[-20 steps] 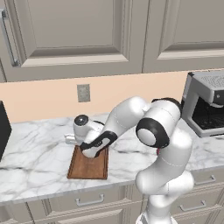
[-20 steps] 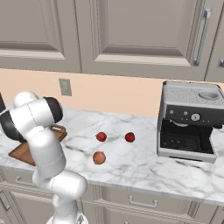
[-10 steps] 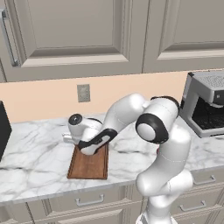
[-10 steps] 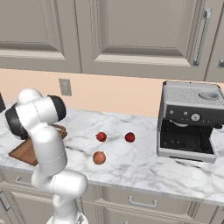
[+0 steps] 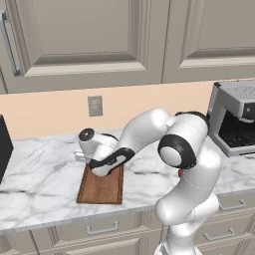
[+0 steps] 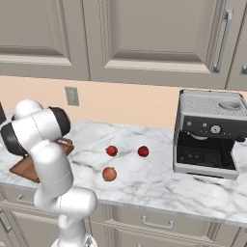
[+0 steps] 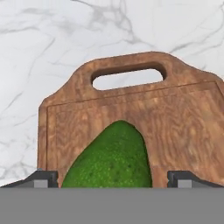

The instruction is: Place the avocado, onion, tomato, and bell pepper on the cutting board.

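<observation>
The cutting board [image 7: 131, 113] lies directly under my hand, with its handle slot at the top of the hand view. A dark-green avocado [image 7: 109, 159] sits between my fingertips, and my gripper [image 7: 113, 178] is open around it above the board. In the left base view the gripper [image 5: 79, 157] hovers at the far left end of the wooden cutting board [image 5: 102, 187]. Two red balls [image 6: 112, 150] [image 6: 143, 151] and an orange-brown ball [image 6: 109, 173] rest on the marble counter to the right of the cutting board [image 6: 24, 168]. I cannot tell which of them is the onion, tomato or bell pepper.
A grey coffee machine [image 6: 207, 135] stands at the right end of the counter. A dark appliance [image 5: 4, 149] sits at the left edge. Closed cabinets hang above, and an outlet [image 5: 95, 105] is on the wall behind the board.
My hand has barely moved over the board, open around the avocado. The balls on the counter have not moved.
</observation>
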